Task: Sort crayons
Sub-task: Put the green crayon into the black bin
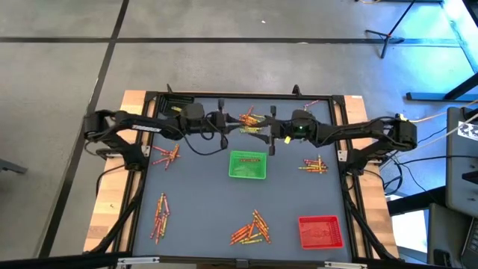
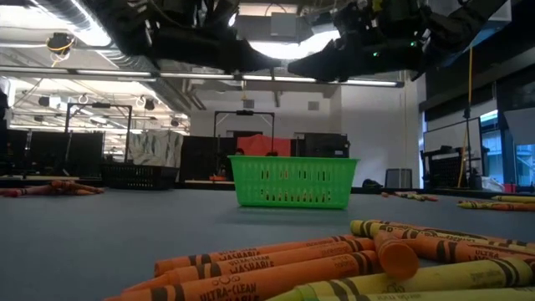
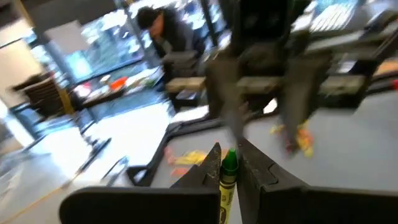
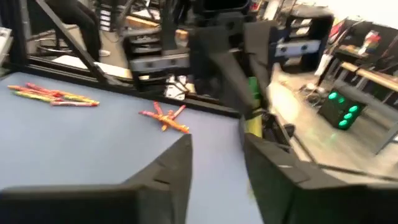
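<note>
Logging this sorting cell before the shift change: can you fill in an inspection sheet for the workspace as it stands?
Surface: dark grey table, bare between the piles.
Job's things: crayons in loose piles, at left, lower left, bottom middle, right and top middle; green tray mid-table, red tray at lower right.
Clutter: nothing seen.
Grippers: left gripper shut on a green crayon, raised near top middle; right gripper open, facing it.
Cables: wires by the right arm's base.
Surroundings: tripod on the floor; a person beyond the table.
</note>
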`<state>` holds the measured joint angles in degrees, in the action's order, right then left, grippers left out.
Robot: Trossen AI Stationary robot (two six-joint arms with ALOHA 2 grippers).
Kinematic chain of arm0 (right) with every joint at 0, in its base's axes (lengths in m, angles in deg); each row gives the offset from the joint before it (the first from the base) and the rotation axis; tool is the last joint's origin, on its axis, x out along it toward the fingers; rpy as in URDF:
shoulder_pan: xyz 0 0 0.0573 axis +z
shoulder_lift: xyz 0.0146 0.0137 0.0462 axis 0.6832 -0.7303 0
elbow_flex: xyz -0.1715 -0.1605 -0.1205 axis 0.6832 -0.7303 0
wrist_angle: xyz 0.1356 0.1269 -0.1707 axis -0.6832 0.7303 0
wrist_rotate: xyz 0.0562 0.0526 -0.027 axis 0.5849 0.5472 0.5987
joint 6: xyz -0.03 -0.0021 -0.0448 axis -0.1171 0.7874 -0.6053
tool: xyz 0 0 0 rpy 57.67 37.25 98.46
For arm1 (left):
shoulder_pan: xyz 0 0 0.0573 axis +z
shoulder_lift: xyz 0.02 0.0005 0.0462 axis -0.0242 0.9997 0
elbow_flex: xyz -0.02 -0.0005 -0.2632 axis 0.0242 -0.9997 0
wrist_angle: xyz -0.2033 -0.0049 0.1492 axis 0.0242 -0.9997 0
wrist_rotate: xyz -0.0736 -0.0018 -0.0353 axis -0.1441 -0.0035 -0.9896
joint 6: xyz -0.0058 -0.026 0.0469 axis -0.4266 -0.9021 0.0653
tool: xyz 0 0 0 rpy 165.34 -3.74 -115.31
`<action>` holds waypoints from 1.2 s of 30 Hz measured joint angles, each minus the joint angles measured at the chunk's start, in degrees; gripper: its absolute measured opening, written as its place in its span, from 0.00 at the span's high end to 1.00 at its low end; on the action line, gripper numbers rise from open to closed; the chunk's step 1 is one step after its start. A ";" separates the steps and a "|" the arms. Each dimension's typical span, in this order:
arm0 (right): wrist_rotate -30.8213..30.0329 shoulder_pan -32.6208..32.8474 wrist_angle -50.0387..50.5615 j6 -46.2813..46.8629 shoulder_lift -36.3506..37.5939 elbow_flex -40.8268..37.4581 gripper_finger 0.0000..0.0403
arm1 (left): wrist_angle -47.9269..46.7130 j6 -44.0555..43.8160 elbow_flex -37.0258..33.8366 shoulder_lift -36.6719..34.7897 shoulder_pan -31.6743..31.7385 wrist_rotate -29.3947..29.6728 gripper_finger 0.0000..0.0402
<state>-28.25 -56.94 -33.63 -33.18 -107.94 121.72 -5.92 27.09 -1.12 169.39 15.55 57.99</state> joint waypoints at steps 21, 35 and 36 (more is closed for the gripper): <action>-19.50 -0.04 13.70 -7.71 4.14 -0.02 0.48 | -46.59 2.87 -0.06 -10.13 11.24 42.72 0.98; -19.61 -0.02 15.77 -5.57 4.12 -0.02 0.48 | -53.65 0.86 -0.07 -6.13 25.21 38.38 0.97; -19.61 -0.02 15.88 -5.45 4.12 -0.02 0.48 | -53.40 1.25 -0.07 -5.65 25.64 38.15 0.97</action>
<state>-47.86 -56.96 -17.75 -38.64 -103.82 121.70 -59.32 28.35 -1.18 163.74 41.19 96.14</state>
